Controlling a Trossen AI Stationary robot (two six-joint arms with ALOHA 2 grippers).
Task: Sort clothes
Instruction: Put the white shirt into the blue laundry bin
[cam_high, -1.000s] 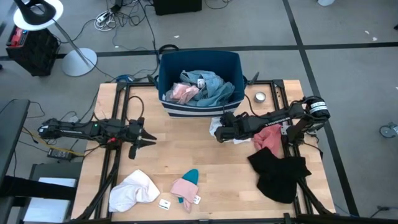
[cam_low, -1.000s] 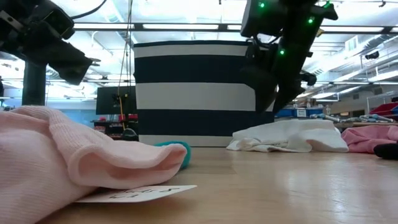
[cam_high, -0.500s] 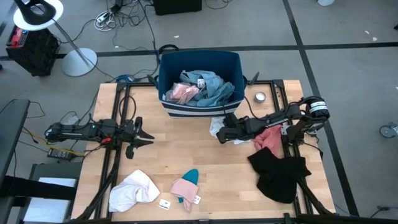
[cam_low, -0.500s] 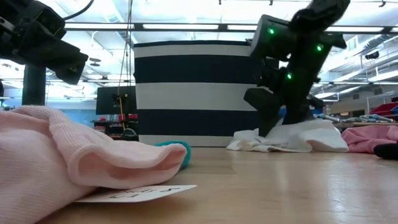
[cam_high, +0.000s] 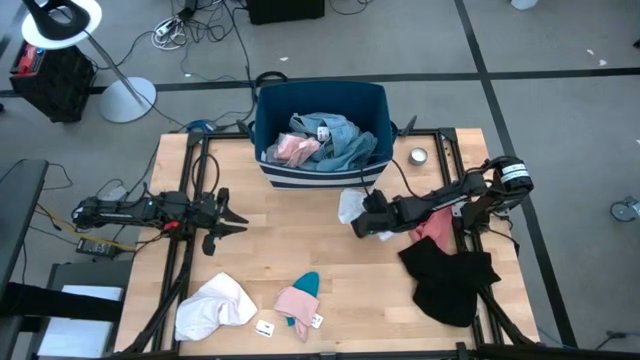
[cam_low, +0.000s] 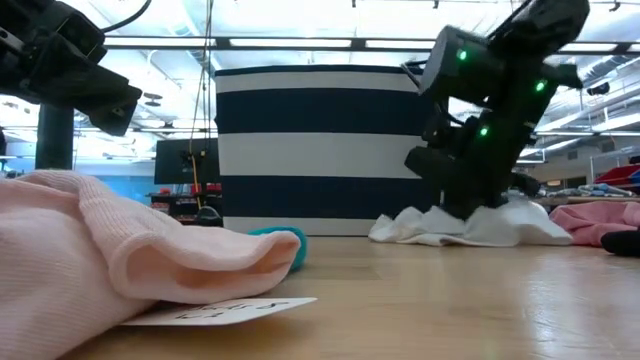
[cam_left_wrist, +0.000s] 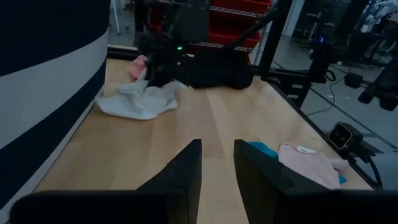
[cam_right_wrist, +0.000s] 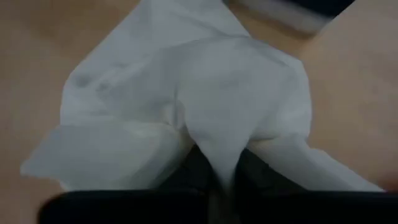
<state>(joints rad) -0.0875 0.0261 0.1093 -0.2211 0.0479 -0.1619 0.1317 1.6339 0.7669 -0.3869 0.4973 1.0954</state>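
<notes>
Bunching into soft folds, white garment (cam_right_wrist: 186, 106) pinched by right end effector (cam_right_wrist: 214, 165)

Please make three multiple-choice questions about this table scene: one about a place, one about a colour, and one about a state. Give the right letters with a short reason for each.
1. Where does the white garment near the right gripper lie?
A. inside the bin
B. on the table just in front of the bin
C. on the floor

2. What colour is the large garment at the table's right front?
A. black
B. yellow
C. green

3. What is the right gripper doing?
A. hanging open high above the table
B. shut on the white garment
C. holding the metal tin

Answers:
1 B: the high view shows it on the wood below the striped bin.
2 A: it is dark black cloth.
3 B: the right wrist view shows white cloth bunched between the fingers.
</notes>
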